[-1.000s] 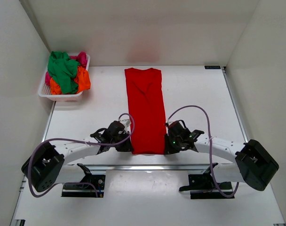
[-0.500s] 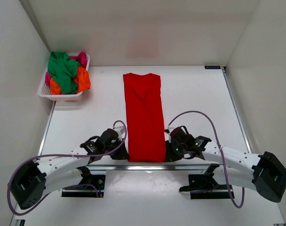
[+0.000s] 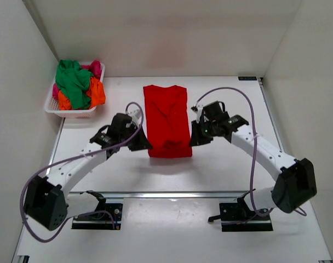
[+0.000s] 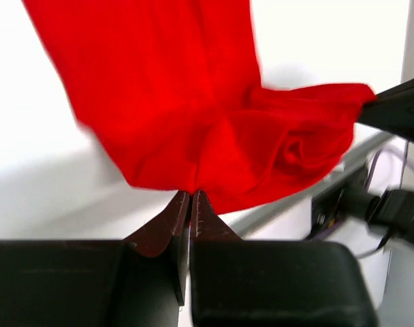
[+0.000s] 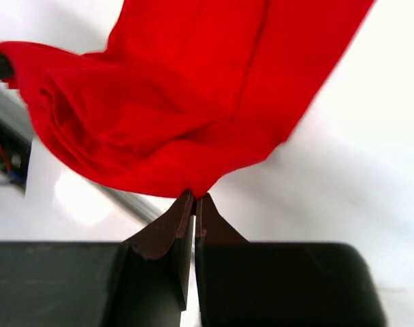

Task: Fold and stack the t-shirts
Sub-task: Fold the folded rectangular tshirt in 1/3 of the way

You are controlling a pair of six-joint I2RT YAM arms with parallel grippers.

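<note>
Claws up top: we see the left claw (image 3: 145, 146) and right claw (image 3: 193, 141) each pinching a near corner of the red shirt (image 3: 166, 112), which lies on the table (image 3: 232, 104), near end lifted. Left wrist: fingers (image 4: 167, 219) pressed tight on the hem. Right wrist: fingers (image 5: 167, 230) likewise, cloth sagging bunched.

A robot lab cell is shown: a white table (image 3: 227, 175) is boxed in by plain white panels (image 3: 155, 38) on three sides, the left arm (image 3: 81, 164) and right arm (image 3: 262, 150) are mounted on a metal rail (image 3: 166, 193) at its near edge, purple cables (image 3: 228, 89) are left looped in the open, and bright shirts (image 3: 73, 82) are heaped in a plastic basket (image 3: 73, 113)
</note>
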